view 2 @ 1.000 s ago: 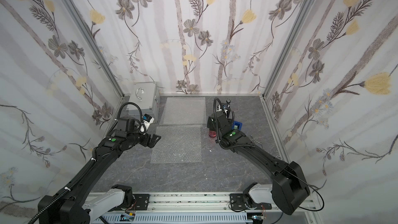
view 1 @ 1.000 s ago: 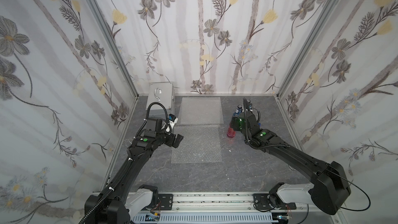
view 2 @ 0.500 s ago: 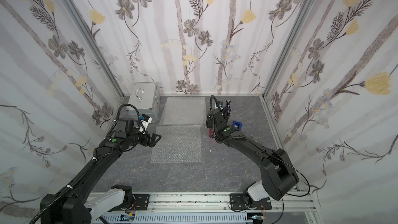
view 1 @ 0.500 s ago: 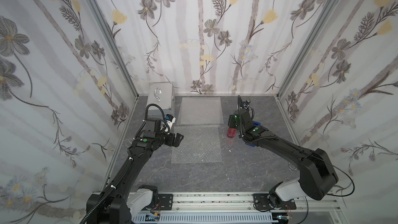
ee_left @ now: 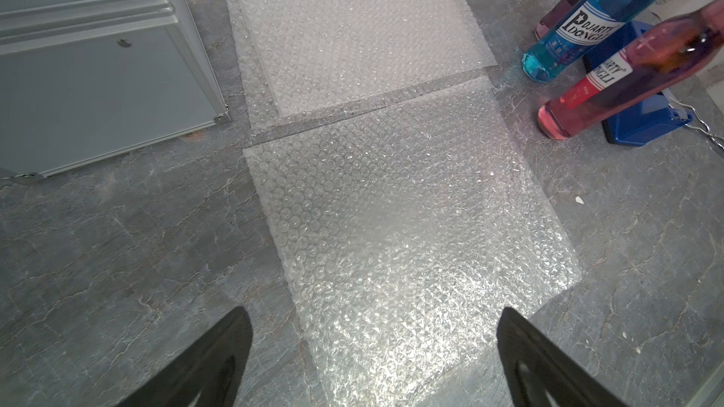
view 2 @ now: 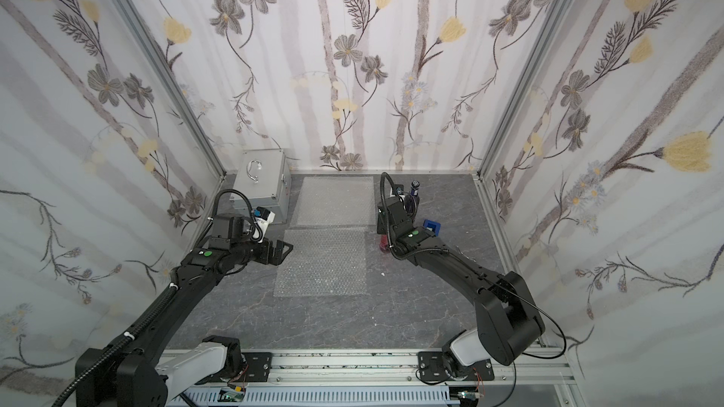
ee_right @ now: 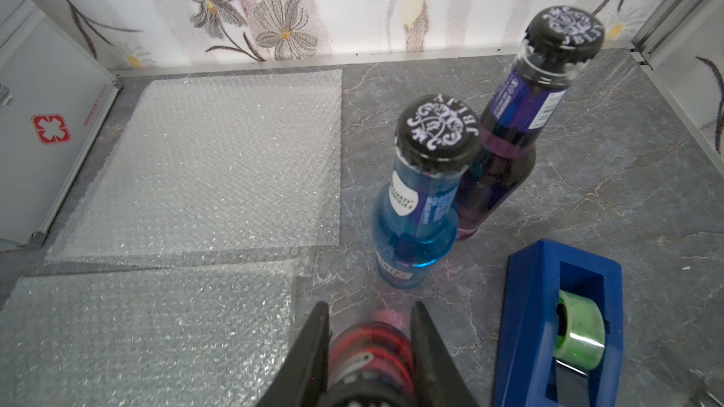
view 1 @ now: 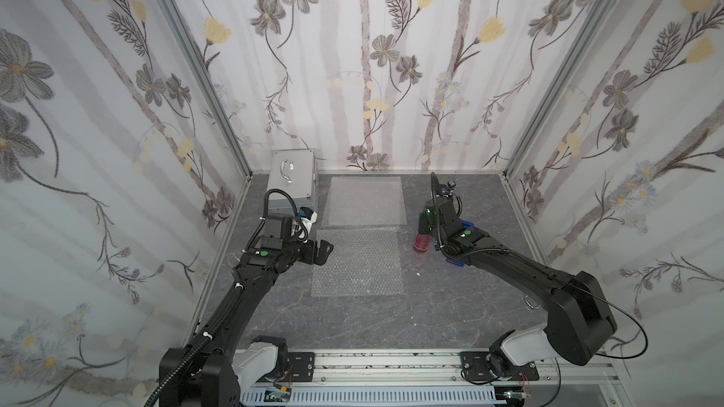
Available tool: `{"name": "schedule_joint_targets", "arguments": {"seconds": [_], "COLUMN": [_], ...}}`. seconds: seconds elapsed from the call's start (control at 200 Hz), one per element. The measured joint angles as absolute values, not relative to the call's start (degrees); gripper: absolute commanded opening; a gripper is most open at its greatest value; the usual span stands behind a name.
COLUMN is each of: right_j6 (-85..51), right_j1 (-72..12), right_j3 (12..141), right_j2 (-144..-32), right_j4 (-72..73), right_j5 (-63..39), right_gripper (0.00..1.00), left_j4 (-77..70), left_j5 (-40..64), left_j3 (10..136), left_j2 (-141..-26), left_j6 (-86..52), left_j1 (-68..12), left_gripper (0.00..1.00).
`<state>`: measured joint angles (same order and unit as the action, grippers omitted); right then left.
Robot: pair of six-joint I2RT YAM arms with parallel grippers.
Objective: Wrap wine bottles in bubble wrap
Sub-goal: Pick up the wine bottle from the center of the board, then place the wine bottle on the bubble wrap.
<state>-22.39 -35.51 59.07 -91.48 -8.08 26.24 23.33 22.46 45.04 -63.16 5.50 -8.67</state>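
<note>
We find nothing wrapped: right gripper (ee_right: 370, 309) clamps the red bottle (view 1: 421, 242) beside the near bubble wrap sheet (view 1: 358, 264); left gripper (view 1: 325, 253) wide, empty; blue bottle (ee_right: 415, 209), purple bottle (ee_right: 509, 138) wait.

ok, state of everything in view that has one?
left hand: open, empty
right hand: shut on red bottle
red bottle: standing, unwrapped, gripped
blue bottle: standing, capped, unwrapped
purple bottle: standing, capped, unwrapped
near bubble wrap sheet: flat, nothing on it
far bubble wrap sheet: flat, nothing on it
metal case: closed
tape dispenser: roll loaded, untouched
</note>
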Motion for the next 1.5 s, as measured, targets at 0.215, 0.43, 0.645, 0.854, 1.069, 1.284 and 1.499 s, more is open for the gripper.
{"name": "schedule_joint_targets", "arguments": {"seconds": [0.215,0.43,0.645,0.854,1.069,1.284,1.499], "right_j6": [-22.94,-26.63,-30.85,-33.41,-34.92,-35.07,-35.11], "right_j1": [-37.32,-39.13,-42.02,-42.33,-42.33,-42.30,-41.60], "right_j3": [68.42,78.74,80.93,81.25,82.70,84.71,85.95], "right_j2": [-85.91,-89.10,-91.77,-94.80,-97.10,-99.44,-99.74], "right_j4": [-19.77,-32.62,-37.98,-37.36,-34.59,-33.69,-32.60], "right_j5": [23.94,14.87,1.13,-7.35,-12.25,-15.75,-17.96], "right_gripper": [0.00,0.00,0.00,0.00,0.00,0.00,0.00], "left_j4": [22.94,22.04,21.30,19.73,15.75,12.29,12.93], "left_j5": [21.47,28.99,42.19,50.72,58.08,58.92,57.36], "left_j3": [47.64,48.36,51.57,56.53,56.64,56.47,58.43], "left_j2": [-66.08,-67.51,-69.41,-75.59,-78.63,-82.19,-84.42], "left_j6": [2.85,1.43,5.23,10.52,10.55,11.81,15.90], "left_j1": [-8.36,-9.13,-13.82,-17.72,-21.10,-23.46,-25.71], "left_gripper": [1.00,1.00,1.00,1.00,1.00,1.00,0.91]}}
